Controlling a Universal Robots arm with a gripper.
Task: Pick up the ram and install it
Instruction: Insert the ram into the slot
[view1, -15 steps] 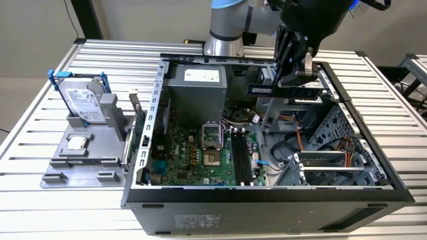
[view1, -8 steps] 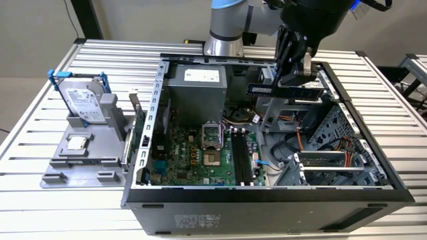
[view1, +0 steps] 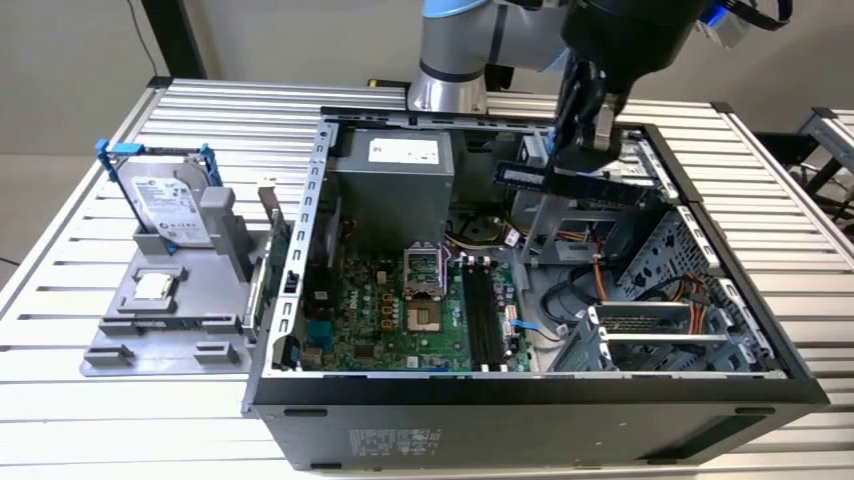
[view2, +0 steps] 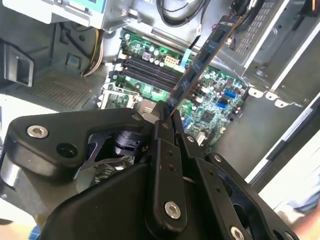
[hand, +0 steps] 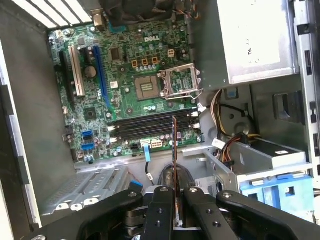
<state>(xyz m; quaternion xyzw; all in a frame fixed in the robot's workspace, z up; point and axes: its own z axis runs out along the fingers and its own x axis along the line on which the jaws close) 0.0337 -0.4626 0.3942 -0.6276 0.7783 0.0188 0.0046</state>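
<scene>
The ram (view1: 577, 182) is a long, thin, bluish-dark stick, held level in the air over the open computer case (view1: 534, 385). My gripper (view1: 585, 162) is shut on it from above, over the back right part of the case in the exterior view. In the second wrist view the ram (view2: 202, 60) sticks out from between my fingers (view2: 165, 135). It appears edge-on (hand: 174, 145) in the first wrist view, above the motherboard's long black slots (hand: 150, 125). Those slots (view1: 487, 320) lie lower and nearer the case front.
A silver hard drive in a blue frame (view1: 167, 205) stands on a grey fixture (view1: 174, 325) at the exterior view's left, with a small square chip (view1: 154, 287) below it. Inside the case are the power supply (view1: 394, 180), the CPU socket (view1: 424, 290), cables and a drive cage (view1: 667, 325).
</scene>
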